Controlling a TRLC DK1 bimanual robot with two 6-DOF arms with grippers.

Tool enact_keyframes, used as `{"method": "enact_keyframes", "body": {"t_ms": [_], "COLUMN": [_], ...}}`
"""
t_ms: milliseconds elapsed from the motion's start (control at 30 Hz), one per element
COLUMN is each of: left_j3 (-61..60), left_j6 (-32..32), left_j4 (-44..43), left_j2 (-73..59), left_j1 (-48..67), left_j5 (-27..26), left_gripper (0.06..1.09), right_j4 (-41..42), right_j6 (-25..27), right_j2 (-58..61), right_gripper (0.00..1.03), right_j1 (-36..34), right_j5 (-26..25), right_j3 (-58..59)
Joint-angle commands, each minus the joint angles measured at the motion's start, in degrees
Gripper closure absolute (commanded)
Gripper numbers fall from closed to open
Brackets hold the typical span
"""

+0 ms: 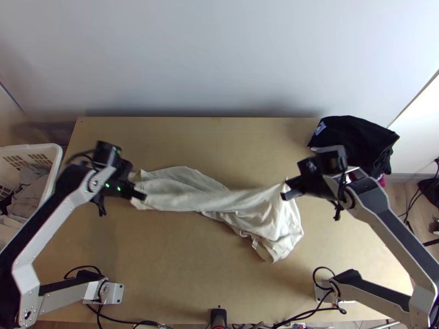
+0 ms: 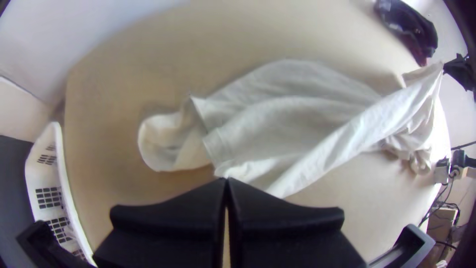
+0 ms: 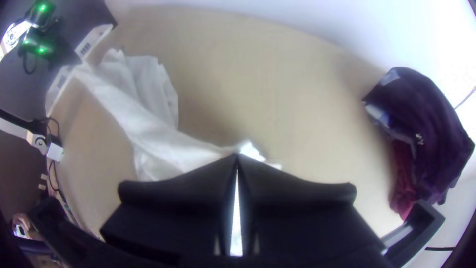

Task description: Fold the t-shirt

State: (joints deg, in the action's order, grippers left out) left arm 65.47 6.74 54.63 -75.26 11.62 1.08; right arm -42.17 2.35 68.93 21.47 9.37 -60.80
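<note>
On a light wooden bench [image 1: 181, 263], a cream t-shirt [image 1: 260, 214] is lying bunched and crooked, one strip stretching between its two holders. The left tool [image 2: 226, 181] is clenching one end; the right tool [image 3: 237, 157] is pinching the other. The work is apparently sitting at the spreading stage, ahead of any folding, and the next move is likely calling for pulling the cloth flat and square.

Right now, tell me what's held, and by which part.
The pale t-shirt: left gripper near one end, right gripper near the other; hem or sleeve, I can't tell.
</note>
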Motion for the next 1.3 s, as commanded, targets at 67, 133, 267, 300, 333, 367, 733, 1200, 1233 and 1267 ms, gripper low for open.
{"method": "enact_keyframes", "body": {"t_ms": [67, 133, 267, 300, 333, 367, 733, 1200, 1233, 1267], "left_j3": [19.43, 22.95, 29.98, 31.82, 33.76, 35.87, 52.04, 63.99, 63.99, 63.99], "left_j6": [0.82, 0.82, 0.9, 0.9, 1.08, 1.34, 4.16, 6.18, 6.18, 6.18], "left_j4": [4.52, 4.78, 4.78, 4.78, 4.78, 4.78, 4.52, -0.05, -0.84, -1.46], "left_j2": [3.11, 3.19, 3.9, 3.99, 4.16, 4.16, 5.39, 7.5, 7.94, 8.29], "left_j1": [-1.07, -0.98, -0.54, -0.28, -0.1, 0.25, 3.41, 4.64, 4.64, 4.64], "left_j5": [-0.55, -0.55, -0.55, -0.55, -0.47, -0.47, 3.22, 7.8, 8.06, 8.59], "left_gripper": [1.05, 1.05, 1.05, 1.05, 1.05, 1.05, 1.05, 1.05, 1.05, 1.05], "right_j4": [-3.62, -4.58, -6.25, -6.61, -6.69, -6.69, -2.83, 6.23, 6.84, 7.81], "right_j6": [1.25, 1.43, 1.96, 2.22, 2.66, 2.75, 7.93, 11.98, 12.42, 12.86], "right_j2": [-0.37, -0.2, -0.28, -0.37, -0.55, -0.63, -6.0, -13.82, -14.43, -15.22], "right_gripper": [1.0, 1.0, 1.0, 1.0, 1.0, 1.0, 1.0, 1.0, 1.0, 1.0], "right_j1": [-2.4, -2.4, -2.4, -2.31, -2.31, -2.23, -0.38, 0.23, 0.23, 0.23], "right_j5": [-1.98, -2.51, -3.65, -4.09, -4.71, -5.41, -8.4, -14.02, -14.46, -14.73], "right_j3": [-12.68, -15.49, -21.29, -22.53, -23.84, -25.16, -34.04, -38.96, -38.96, -38.87]}}
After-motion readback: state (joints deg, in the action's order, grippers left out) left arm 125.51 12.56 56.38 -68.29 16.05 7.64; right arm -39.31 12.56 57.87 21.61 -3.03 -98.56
